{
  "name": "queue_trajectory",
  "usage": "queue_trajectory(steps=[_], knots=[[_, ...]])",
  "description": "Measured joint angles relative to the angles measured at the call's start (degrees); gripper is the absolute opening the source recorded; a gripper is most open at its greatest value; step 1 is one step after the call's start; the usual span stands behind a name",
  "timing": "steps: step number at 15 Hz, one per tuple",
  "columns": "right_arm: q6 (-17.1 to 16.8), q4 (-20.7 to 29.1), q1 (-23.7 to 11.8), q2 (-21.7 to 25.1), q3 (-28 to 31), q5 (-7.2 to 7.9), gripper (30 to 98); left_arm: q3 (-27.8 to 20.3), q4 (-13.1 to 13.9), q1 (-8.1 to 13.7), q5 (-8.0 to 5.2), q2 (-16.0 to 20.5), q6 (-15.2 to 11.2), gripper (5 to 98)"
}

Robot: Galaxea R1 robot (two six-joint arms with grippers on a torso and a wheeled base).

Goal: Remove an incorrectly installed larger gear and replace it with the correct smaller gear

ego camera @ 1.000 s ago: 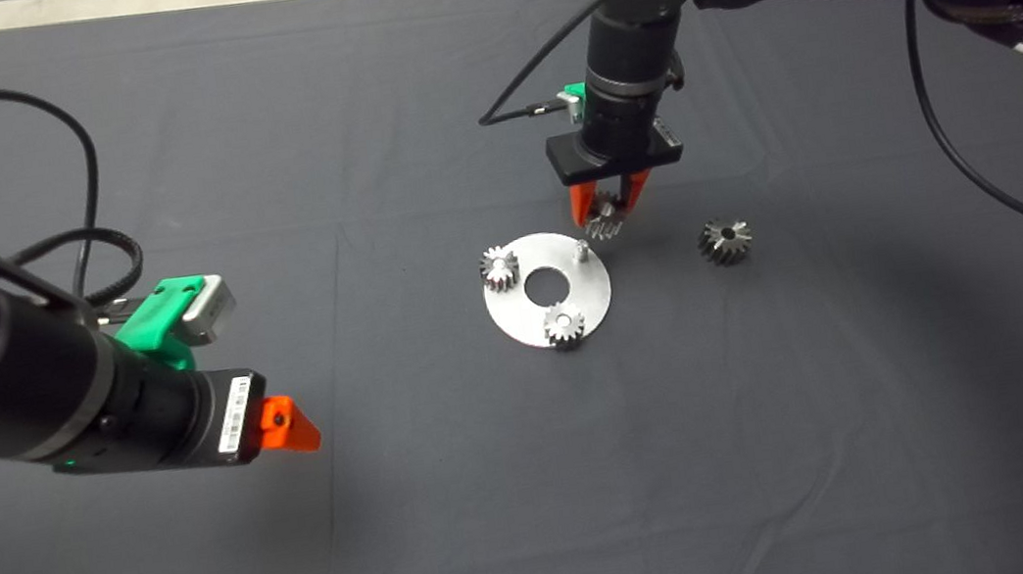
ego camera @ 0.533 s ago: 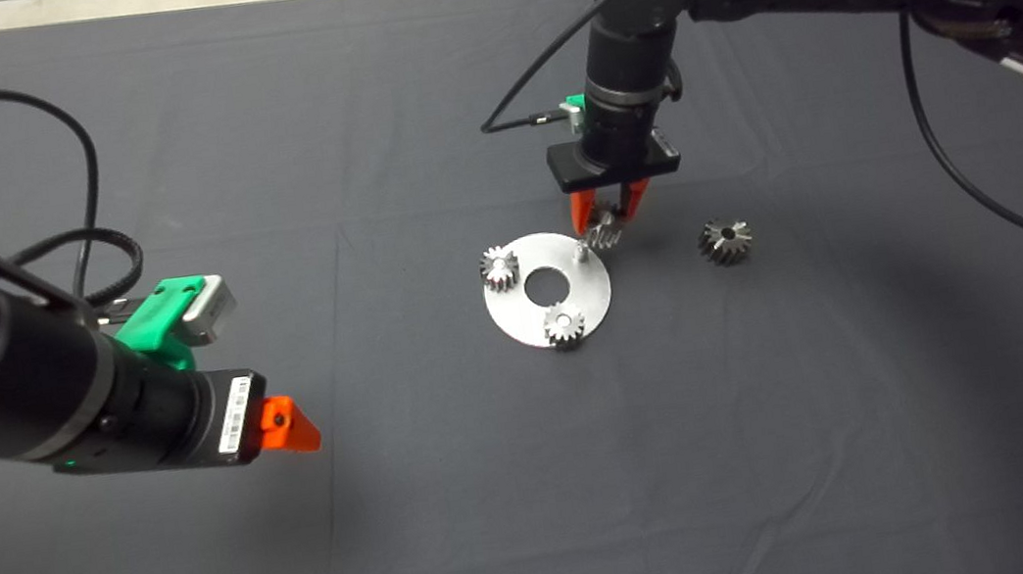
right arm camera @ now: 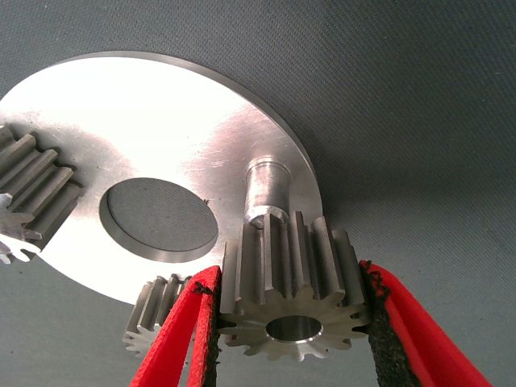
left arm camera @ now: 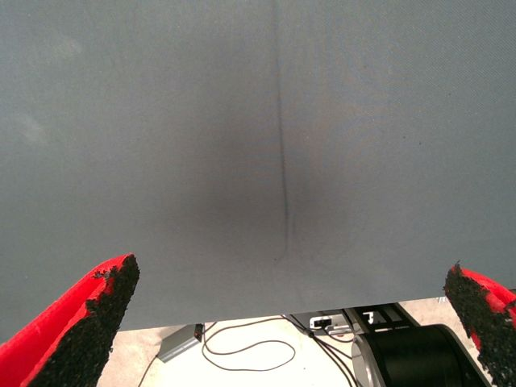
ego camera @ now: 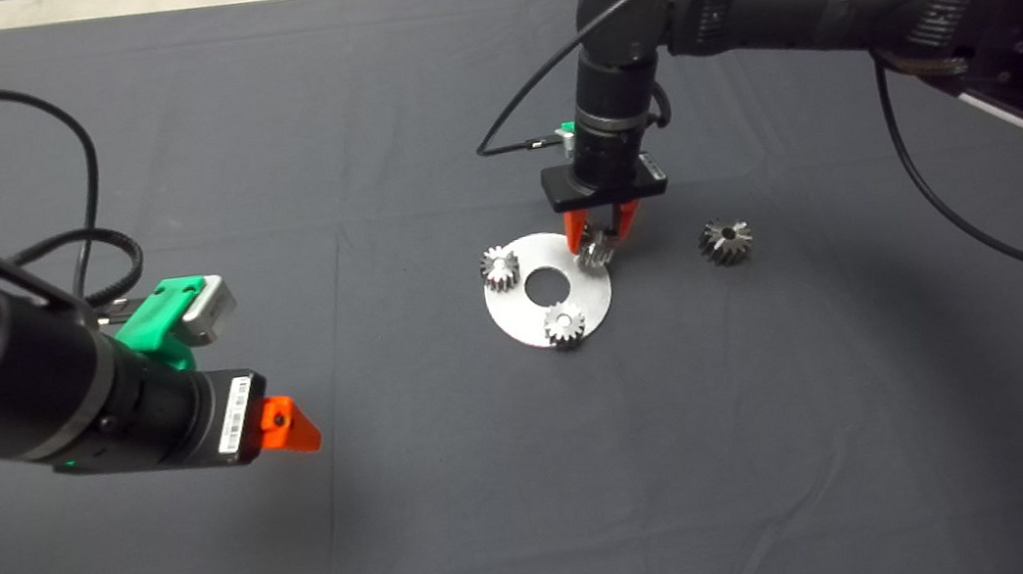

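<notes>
Right gripper [right arm camera: 292, 334] fingers grip the smaller gear [right arm camera: 290, 294] just beside the round plate's [ego camera: 526, 320] bare pin [right arm camera: 264, 189] — a misaligned bore could jam; left gripper [left arm camera: 282, 322] open, well apart

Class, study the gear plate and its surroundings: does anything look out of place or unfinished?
Yes. The larger gear lies alone on the mat, off the round plate. One post stands bare; the right gripper holds the smaller gear just beside it, not yet seated.
</notes>
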State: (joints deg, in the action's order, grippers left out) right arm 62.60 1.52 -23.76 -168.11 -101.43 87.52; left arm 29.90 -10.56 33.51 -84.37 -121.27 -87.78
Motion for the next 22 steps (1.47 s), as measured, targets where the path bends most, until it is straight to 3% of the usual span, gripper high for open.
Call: queue_trajectory(steps=[7, 22], knots=[[-0.23, -0.05, 0.0, -1.19, -0.93, 0.83, 38.5, 0.13, -0.44, -0.84, -0.03, -0.15, 0.05, 97.6], [-0.67, -1.12, -0.11, -1.22, -1.02, -0.04, 38.7, 0.44, -1.05, -0.91, 0.0, -0.17, 0.07, 97.6]])
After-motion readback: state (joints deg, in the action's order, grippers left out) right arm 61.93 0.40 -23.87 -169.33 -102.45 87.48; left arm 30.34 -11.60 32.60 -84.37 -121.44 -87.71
